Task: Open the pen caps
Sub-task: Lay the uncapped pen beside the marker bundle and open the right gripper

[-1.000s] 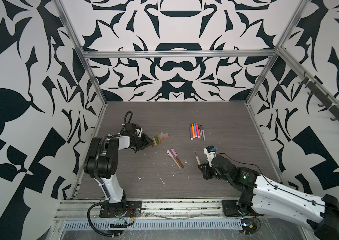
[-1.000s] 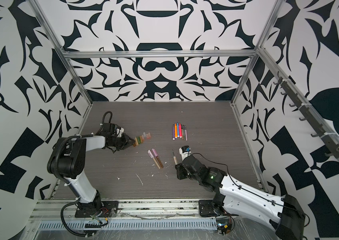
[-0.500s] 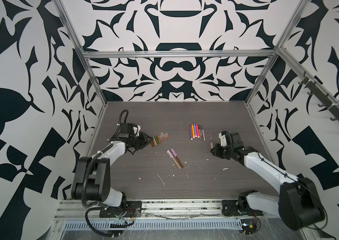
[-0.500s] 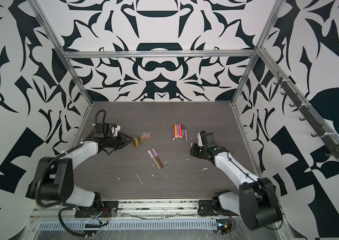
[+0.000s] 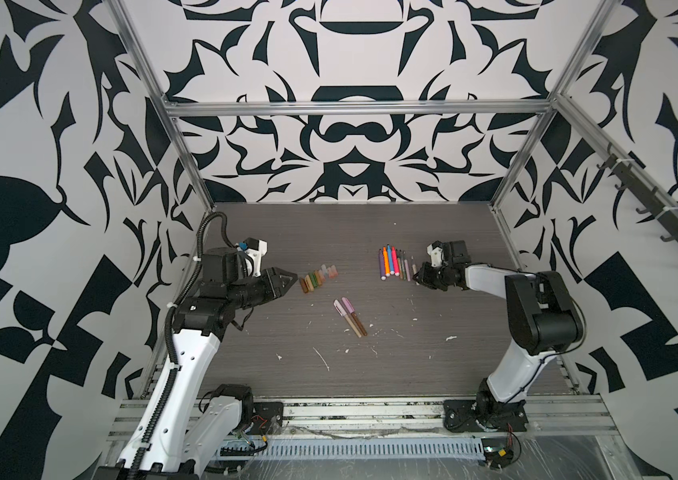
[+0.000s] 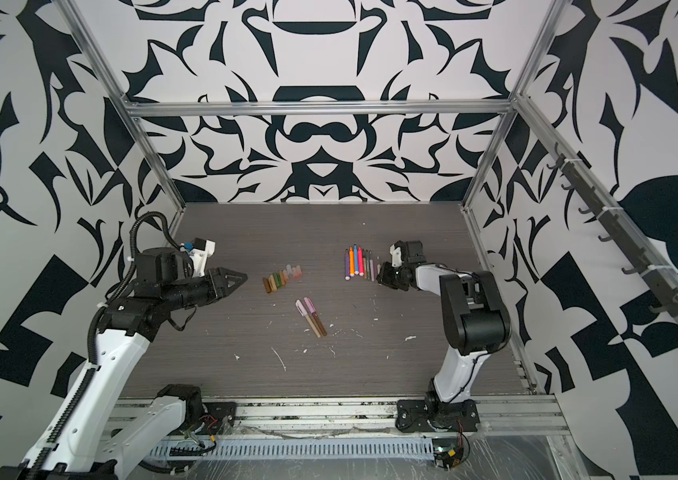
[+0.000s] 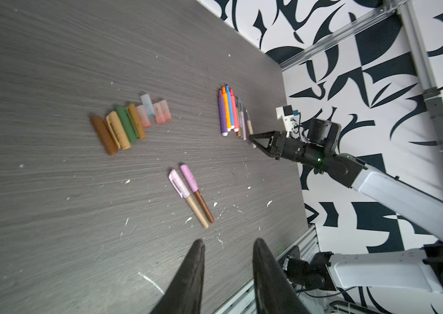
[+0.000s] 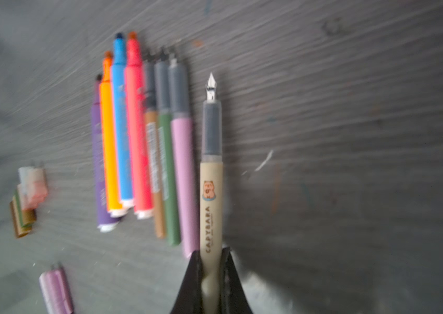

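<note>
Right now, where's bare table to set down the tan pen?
Bare table: the far strip between the back wall and the cap row and uncapped pen row; the near stretch between the two capped pens and the front rail, white flecks only. Crowded: around the right gripper beside the pen row.

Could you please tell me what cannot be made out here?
- Right wrist view: the tan pen's rear end, hidden between the right gripper's fingers.
- Same view: the loose caps, too blurred to count.
- Same view: the two capped pens, cut off by the edge.
- Both top views: whether that pen touches the table, too small.
</note>
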You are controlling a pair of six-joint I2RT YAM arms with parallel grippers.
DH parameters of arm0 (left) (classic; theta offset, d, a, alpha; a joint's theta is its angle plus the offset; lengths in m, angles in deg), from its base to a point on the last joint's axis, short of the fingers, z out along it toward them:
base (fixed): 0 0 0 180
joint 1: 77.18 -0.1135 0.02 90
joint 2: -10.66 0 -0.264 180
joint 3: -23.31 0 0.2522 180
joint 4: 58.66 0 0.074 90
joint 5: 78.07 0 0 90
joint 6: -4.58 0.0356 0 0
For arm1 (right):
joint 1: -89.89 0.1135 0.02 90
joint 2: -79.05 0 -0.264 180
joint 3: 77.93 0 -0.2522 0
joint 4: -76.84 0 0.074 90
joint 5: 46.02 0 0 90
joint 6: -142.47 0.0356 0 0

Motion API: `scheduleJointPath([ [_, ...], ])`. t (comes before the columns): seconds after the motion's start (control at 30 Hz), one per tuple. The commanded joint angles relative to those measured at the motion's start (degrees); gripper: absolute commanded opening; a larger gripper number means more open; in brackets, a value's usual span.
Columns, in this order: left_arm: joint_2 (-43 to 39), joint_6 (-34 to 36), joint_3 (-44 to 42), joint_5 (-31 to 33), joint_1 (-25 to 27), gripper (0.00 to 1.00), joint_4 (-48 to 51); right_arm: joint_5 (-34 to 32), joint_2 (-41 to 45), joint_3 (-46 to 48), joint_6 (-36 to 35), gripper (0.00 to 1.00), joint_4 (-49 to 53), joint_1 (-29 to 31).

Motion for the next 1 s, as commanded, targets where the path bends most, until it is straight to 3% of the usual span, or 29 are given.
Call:
scheduleJointPath([
  [0.0,-1.84,2.54,-1.59,1.85,-0.21,0.34,4.87,2.68,-1.31,-1.85,-1.05,0.0,-1.97,-1.34],
  [0.77,-0.72,2.8,-2.61,1.07,-0.21,0.35,3.11,5.83,-5.79,-3.17,-1.5,0.09,-1.98,-2.07],
  [0.97,-0.66,2.8,-2.62,1.15,-0.39,0.35,2.94,5.94,-5.27,-2.43,-1.49,0.35,-2.67,-2.07],
])
